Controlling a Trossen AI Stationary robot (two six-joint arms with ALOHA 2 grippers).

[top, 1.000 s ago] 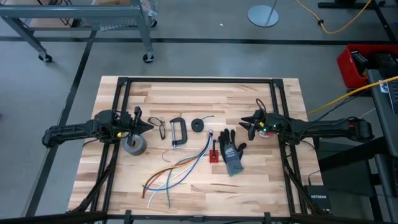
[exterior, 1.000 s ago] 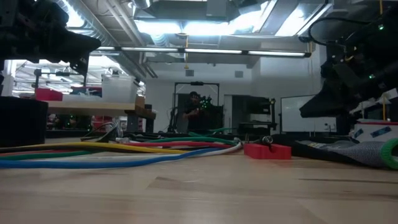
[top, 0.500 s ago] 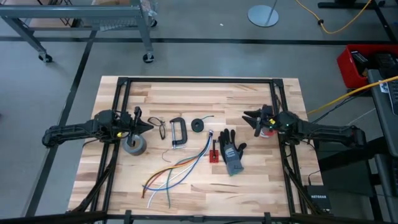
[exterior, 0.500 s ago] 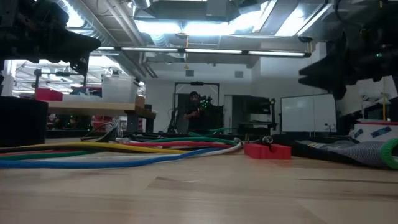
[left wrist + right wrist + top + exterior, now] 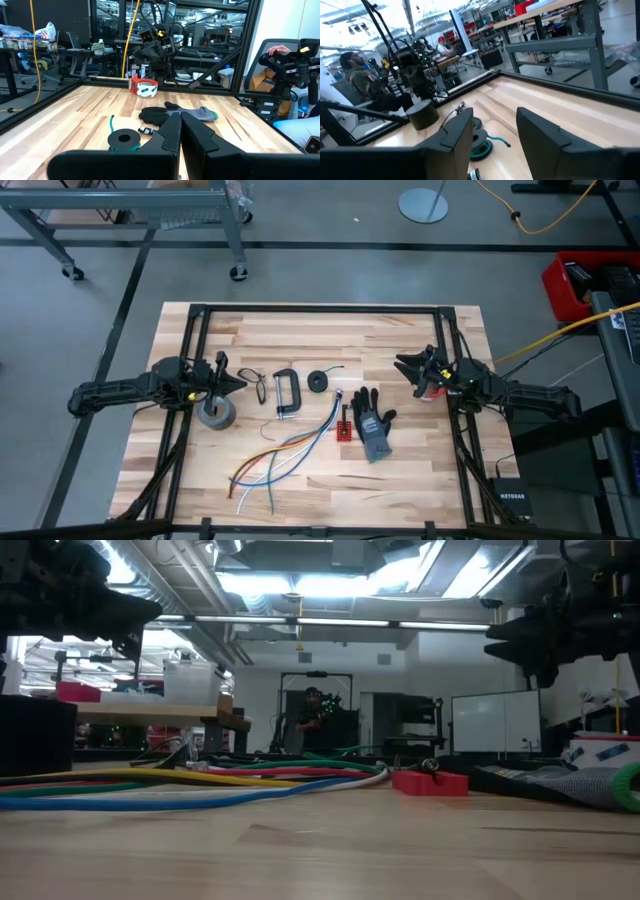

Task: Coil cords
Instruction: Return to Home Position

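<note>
The cord (image 5: pixel 319 381) is a small black round bundle with a short tail, lying flat on the wooden table near its middle; it also shows in the left wrist view (image 5: pixel 125 139) and the right wrist view (image 5: pixel 480 142). My left gripper (image 5: pixel 238 383) hangs level at the table's left side, shut and holding nothing, its tips (image 5: pixel 180 131) pointing toward the cord. My right gripper (image 5: pixel 405 365) hangs level at the right side, clear of the table. It is open (image 5: pixel 495 135), with nothing between its fingers, and faces the cord from a distance.
A grey tape roll (image 5: pixel 217 414) sits below my left gripper. A black clamp (image 5: pixel 285 393) lies left of the cord. A dark glove (image 5: pixel 373 423), a small red part (image 5: pixel 345 425) and loose coloured wires (image 5: pixel 285 455) lie nearer the front edge. A red-and-white roll (image 5: pixel 432 390) sits beneath my right arm.
My right gripper has risen, tipping up from a downward slant to level. It has stayed open. Nothing on the table has moved.
</note>
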